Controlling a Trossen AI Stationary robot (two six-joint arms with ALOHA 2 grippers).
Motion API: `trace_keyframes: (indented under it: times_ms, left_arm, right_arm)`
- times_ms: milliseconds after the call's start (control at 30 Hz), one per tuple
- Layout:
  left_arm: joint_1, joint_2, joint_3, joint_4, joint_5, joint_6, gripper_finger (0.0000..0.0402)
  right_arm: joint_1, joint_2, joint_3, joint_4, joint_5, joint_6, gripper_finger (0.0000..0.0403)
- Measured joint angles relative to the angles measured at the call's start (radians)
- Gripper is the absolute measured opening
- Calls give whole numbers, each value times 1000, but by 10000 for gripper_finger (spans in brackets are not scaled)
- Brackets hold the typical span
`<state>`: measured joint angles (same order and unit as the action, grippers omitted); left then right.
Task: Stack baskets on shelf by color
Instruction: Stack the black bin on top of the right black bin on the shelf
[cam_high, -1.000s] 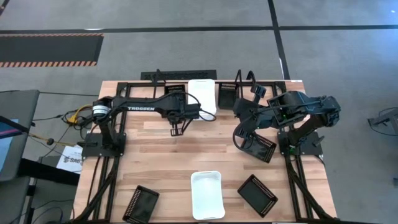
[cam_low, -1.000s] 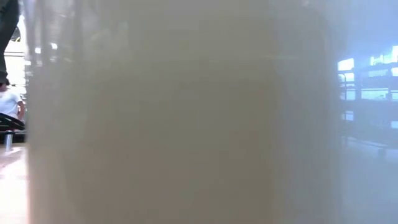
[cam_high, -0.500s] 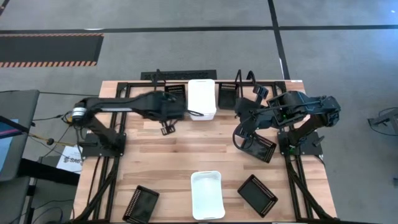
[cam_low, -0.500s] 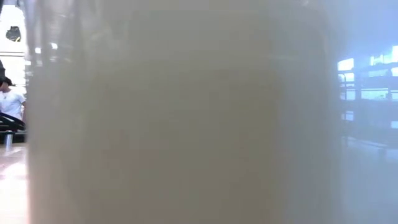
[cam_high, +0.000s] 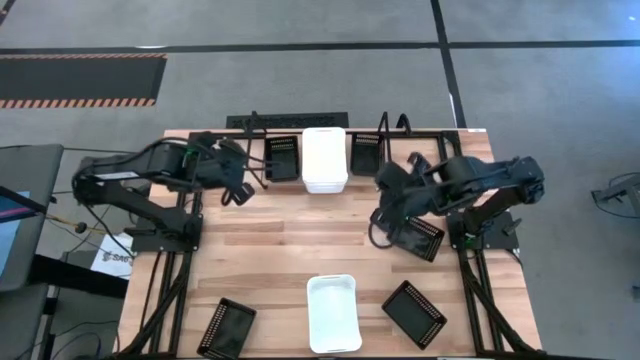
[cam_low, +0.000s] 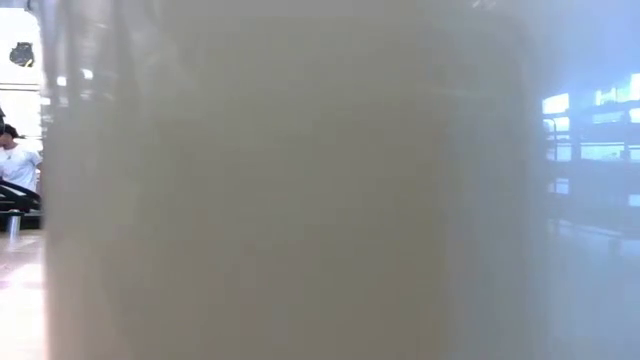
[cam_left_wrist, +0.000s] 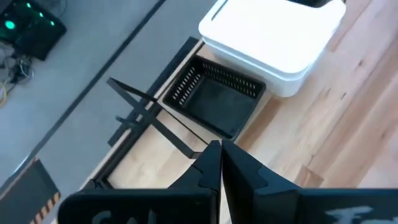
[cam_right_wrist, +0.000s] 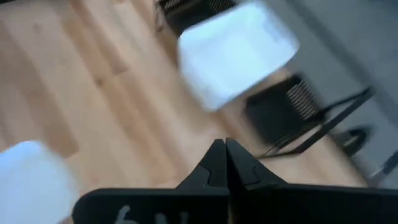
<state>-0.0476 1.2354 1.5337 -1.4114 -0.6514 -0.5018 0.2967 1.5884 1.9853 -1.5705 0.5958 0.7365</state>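
Two white baskets (cam_high: 324, 160) sit stacked on the shelf (cam_high: 290, 122) at the far edge, with a black basket (cam_high: 283, 158) to their left and another black basket (cam_high: 365, 152) to their right. My left gripper (cam_high: 240, 188) is shut and bare, left of the shelf baskets; its wrist view shows the white stack (cam_left_wrist: 273, 37) and the black basket (cam_left_wrist: 217, 99) ahead. My right gripper (cam_high: 380, 222) is shut and bare, beside a black basket (cam_high: 420, 238) lying on the table.
Near the near edge lie a white basket (cam_high: 332, 312), a black basket (cam_high: 413, 312) and another black basket (cam_high: 226, 327). The white one fills the low view (cam_low: 290, 200). A person (cam_low: 12, 160) shows in the room behind. Bare wood lies mid-table.
My left arm has drawn back from beside the white stack toward the table's left edge, folding in over its base. My right gripper has shifted slightly toward the near edge. The baskets have kept their places.
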Motion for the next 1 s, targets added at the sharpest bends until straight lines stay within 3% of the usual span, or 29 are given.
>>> trace_keyframes:
  times_ms: [167,400,600,700,833,1000]
  left_arm:
    - [-9,-9,0,-66,-1,4,0]
    - [-9,-8,0,-128,-4,6,0]
    - [-9,-8,0,-127,-20,15,0]
    - [-9,-8,0,-125,-43,13,0]
    - [-9,-8,0,-125,-45,10,0]
    - [-9,-8,0,-114,-45,9,0]
  right_arm:
    - [78,-47,-108,2,-32,157,1]
    - [175,-262,-244,-1,161,378,1]
    - [186,-430,-399,-1,168,508,1]
    - [156,-484,-511,-2,87,599,1]
    - [101,-509,-675,-3,-105,710,1]
    - [51,-503,-844,18,-307,751,1]
